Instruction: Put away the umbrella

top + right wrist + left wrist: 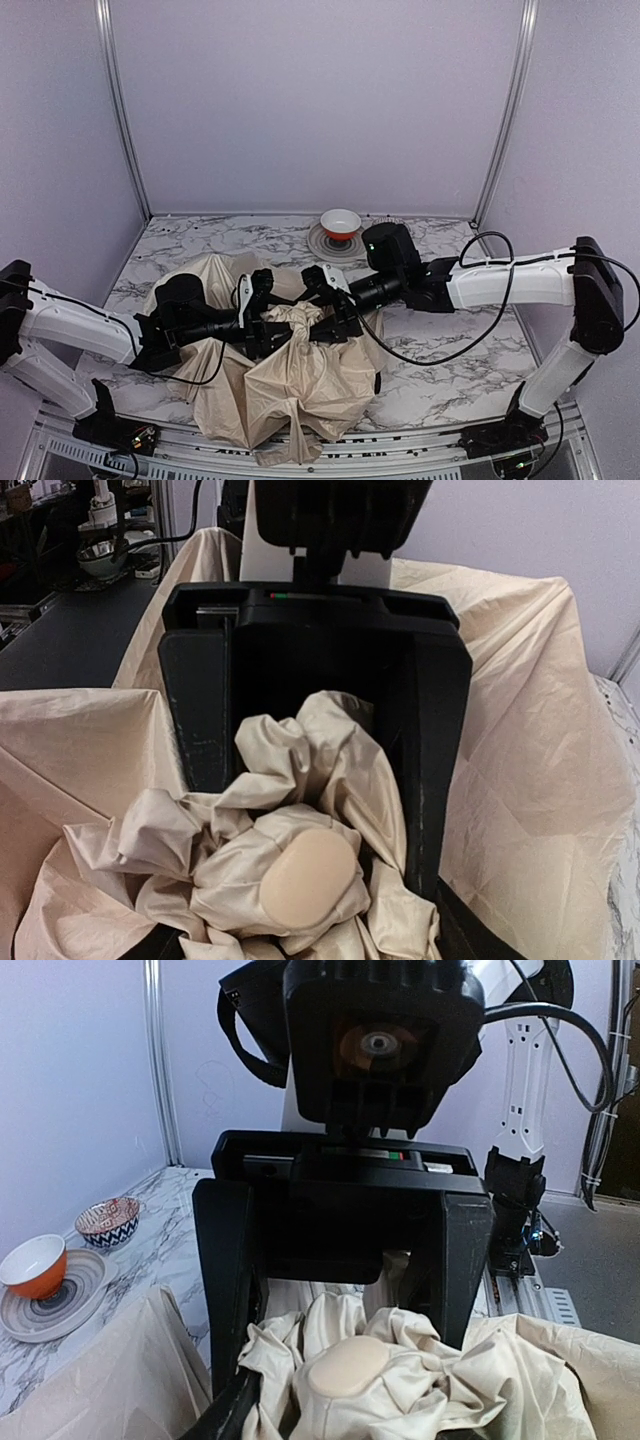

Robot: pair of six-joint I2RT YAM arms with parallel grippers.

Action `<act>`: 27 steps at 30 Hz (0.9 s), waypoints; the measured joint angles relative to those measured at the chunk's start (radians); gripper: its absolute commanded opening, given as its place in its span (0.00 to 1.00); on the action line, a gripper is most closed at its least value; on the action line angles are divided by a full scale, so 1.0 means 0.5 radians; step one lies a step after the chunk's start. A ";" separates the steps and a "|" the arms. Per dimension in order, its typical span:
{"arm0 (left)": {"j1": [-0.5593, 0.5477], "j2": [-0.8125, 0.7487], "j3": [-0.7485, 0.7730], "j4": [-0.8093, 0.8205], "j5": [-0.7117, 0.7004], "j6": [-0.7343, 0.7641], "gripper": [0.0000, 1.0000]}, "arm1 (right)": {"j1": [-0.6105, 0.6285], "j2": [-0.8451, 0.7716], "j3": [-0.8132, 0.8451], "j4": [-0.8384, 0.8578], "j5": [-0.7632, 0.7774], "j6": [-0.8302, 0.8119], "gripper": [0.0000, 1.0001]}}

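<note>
1. Here we go: the umbrella (pixel 290 390) lies unrolled at the near middle of the marble table (pixel 470 390). Its cream canopy spills toward 6 o'clock over the front edge, and its centre is bunched into a knot.
2. The left gripper (pixel 266 312) comes in from 9 o'clock and the right gripper (pixel 326 310) from 3 o'clock, nose to nose over that knot.
3. Both sets of jaws stand about half open. Each wrist camera shows the other arm's fingers (pixel 430 780) straddling crumpled fabric, with cloth pinched between them.
4. A smooth tan knob (pixel 310 875) pokes out of the folds. It could be the wooden handle or an end cap; I cannot tell which.
5. My read: this is the gathering step, early in the job. To do it well, one gripper should hold the firm core under that knob, because loose cloth would just slide.
6. The other should hold right beside it, so the canopy can be drawn in toward the shaft.
7. Watch the red-and-white bowl (pixel 340 220) on its grey plate (pixel 318 243) at 12 o'clock. It sits just beside the right arm's wrist, and a careless swing could clip it.
</note>
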 measured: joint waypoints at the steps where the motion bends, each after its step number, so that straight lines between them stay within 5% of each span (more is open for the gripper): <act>1: 0.011 0.023 -0.002 -0.002 -0.007 -0.003 0.36 | -0.007 0.017 -0.002 -0.007 0.017 -0.003 0.11; 6: 0.071 0.061 -0.015 0.001 -0.027 -0.002 0.31 | -0.023 0.060 -0.007 0.012 0.130 0.005 0.20; 10: 0.105 0.062 -0.062 0.043 -0.021 0.005 0.12 | -0.018 0.089 -0.007 0.048 0.188 0.008 0.63; 14: 0.153 0.071 -0.106 0.076 -0.052 -0.008 0.11 | -0.069 0.094 -0.043 0.020 0.186 0.044 0.80; 16: 0.171 0.073 -0.117 0.078 -0.069 -0.015 0.08 | -0.139 0.080 -0.062 -0.006 0.133 0.066 0.98; 27: 0.180 0.036 -0.138 0.083 -0.058 0.007 0.07 | -0.352 -0.532 -0.225 -0.014 0.021 0.108 1.00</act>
